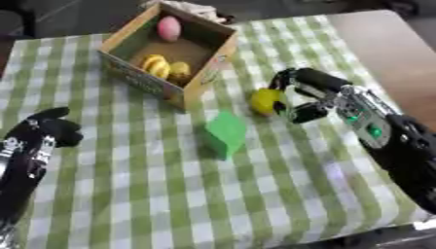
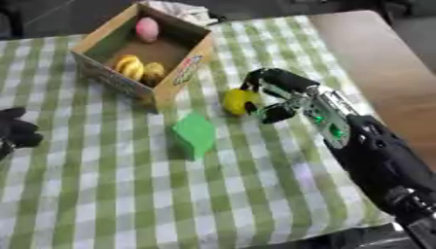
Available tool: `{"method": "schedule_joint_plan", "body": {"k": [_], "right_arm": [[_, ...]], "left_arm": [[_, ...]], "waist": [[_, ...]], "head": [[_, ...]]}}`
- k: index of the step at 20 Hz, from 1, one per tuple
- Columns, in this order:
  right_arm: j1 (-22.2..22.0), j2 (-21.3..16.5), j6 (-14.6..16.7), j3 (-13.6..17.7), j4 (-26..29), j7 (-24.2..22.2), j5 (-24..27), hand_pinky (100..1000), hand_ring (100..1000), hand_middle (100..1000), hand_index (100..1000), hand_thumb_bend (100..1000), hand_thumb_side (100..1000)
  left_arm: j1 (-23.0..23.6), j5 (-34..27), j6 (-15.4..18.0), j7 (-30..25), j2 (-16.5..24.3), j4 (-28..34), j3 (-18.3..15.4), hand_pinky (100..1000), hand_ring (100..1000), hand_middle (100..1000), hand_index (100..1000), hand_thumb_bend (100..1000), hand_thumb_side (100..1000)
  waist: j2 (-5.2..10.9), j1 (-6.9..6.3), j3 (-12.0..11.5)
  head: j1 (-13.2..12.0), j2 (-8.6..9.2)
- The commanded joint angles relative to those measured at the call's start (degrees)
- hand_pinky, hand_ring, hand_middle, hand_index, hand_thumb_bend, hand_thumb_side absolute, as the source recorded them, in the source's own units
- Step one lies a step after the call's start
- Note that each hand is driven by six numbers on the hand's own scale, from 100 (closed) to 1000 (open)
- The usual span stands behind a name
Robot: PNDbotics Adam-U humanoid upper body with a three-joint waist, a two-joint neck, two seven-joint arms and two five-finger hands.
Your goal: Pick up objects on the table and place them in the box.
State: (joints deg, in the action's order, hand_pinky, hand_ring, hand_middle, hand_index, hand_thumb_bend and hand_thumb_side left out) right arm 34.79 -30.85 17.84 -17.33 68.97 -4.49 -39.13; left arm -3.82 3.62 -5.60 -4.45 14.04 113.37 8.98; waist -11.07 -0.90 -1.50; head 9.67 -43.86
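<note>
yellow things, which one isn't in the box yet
The yellow ball on the checked cloth, at the right hand, whose fingers curl round it. The banana and the small yellow piece beside it lie inside the box.

black arms (image 1: pixel 407 151), silver wrist with green lights (image 1: pixel 364 119).

green-and-white checked tablecloth (image 1: pixel 128 185); yellow ball (image 1: pixel 265 101), green block (image 1: pixel 226 133), pink egg (image 1: pixel 169 28), brown box (image 1: pixel 204 78)

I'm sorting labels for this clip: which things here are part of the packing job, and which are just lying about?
Part of the job:
- cardboard box, already holding a pink egg shape and yellow pieces
- yellow ball, with the right hand curled round it
- green block, on the cloth

Just lying about:
- checked tablecloth
- pale crumpled thing behind the box
- left hand, idle
</note>
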Motion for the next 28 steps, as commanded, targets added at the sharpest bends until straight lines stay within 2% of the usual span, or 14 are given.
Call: {"method": "schedule_joint_plan", "body": {"k": [1,5,9,13,17,23,27,28], "right_arm": [[1.2,-1.0,-0.8,0.5,1.8,8.0,1.4,735,588,645,339,100,101],[1.7,-2.4,-1.9,-0.1,5.2,11.9,6.3,731,575,633,322,100,108],[2.7,-5.2,-3.1,-0.4,10.5,11.3,11.7,736,577,633,321,100,100],[4.3,-7.3,-4.6,0.3,13.2,9.6,14.3,741,580,634,322,100,100],[6.5,-7.8,-5.4,1.8,10.9,8.4,14.1,747,585,639,331,100,100],[10.8,-6.5,-4.7,4.1,2.7,6.9,11.7,751,594,643,343,100,100],[12.3,-5.4,-3.5,4.8,-0.4,6.3,9.6,751,597,644,353,100,107],[12.5,-5.1,-3.4,4.8,-1.0,6.2,9.2,760,623,674,499,100,148]], "left_arm": [[-0.3,0.3,-0.3,0.1,0.1,1.2,0.0,705,642,606,826,100,727],[-0.5,0.2,-0.4,0.1,-0.1,1.2,0.1,706,642,606,825,100,727],[-0.7,0.3,-0.4,-0.2,-0.2,1.2,0.4,705,635,606,825,100,720],[-1.4,0.4,-0.4,-0.6,-0.4,1.2,0.8,706,625,606,825,100,706],[-3.7,0.4,0.1,-1.3,-0.7,1.2,1.6,706,617,607,826,100,673],[-7.0,-0.3,0.6,-2.2,-1.2,1.2,2.7,698,611,601,821,100,667],[-7.7,-0.5,0.6,-2.4,-1.2,1.2,3.0,696,609,600,820,100,668],[-7.8,-0.5,0.6,-2.4,-1.3,1.2,3.0,695,608,598,819,100,671]], "waist": [[0.84,0.15,-0.2],[0.81,0.22,-0.5],[1.06,0.28,-1.4],[1.28,0.45,-3.7],[0.96,0.55,-7.5],[-0.51,1.03,-13.2],[-0.87,1.18,-14.4],[-0.93,1.21,-14.7]], "head": [[0.1,-0.26],[0.1,-0.26],[0.6,-0.26],[2.3,-0.21],[5.7,0.55],[11.9,2.53],[13.6,2.94],[14.0,3.0]]}}
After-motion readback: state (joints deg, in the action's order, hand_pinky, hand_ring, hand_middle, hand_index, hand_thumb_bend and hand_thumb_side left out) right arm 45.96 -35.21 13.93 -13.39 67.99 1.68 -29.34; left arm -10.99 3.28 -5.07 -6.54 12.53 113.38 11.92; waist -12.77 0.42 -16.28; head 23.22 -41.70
